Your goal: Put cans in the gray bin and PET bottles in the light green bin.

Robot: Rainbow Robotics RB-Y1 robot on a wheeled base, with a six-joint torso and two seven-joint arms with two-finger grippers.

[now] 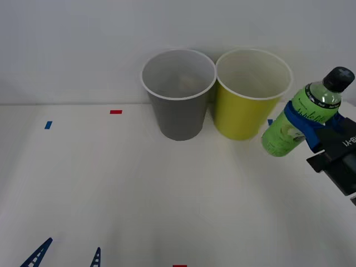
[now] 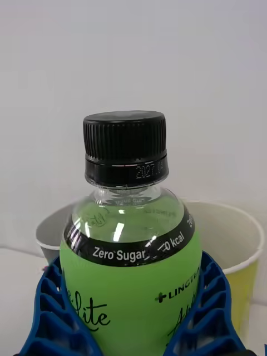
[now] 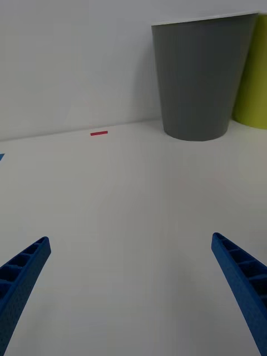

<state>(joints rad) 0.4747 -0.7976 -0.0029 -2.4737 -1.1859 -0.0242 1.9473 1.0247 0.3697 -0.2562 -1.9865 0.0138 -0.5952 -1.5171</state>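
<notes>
Right now your right gripper (image 1: pixel 305 123) clamps the PET bottle (image 1: pixel 297 118) mid-body, tilted, lifted just beside the light green bin (image 1: pixel 251 94); left gripper (image 1: pixel 64 255) waits spread open low. Bottle looks light, smooth, squashable, so hold the label band, not the cap.

On the PET bottle (image 2: pixel 130 278) we read "Zero Sugar" and "0 kcal" in white on the black band around its shoulder. Below, on the green label, we make out "LINGTEA", cut off, and script letters ending in "lite". Its black cap (image 2: pixel 125 146) carries the stamped digits "2027", the rest illegible. The right arm's black housing (image 1: pixel 339 146) shows "Y1".
</notes>
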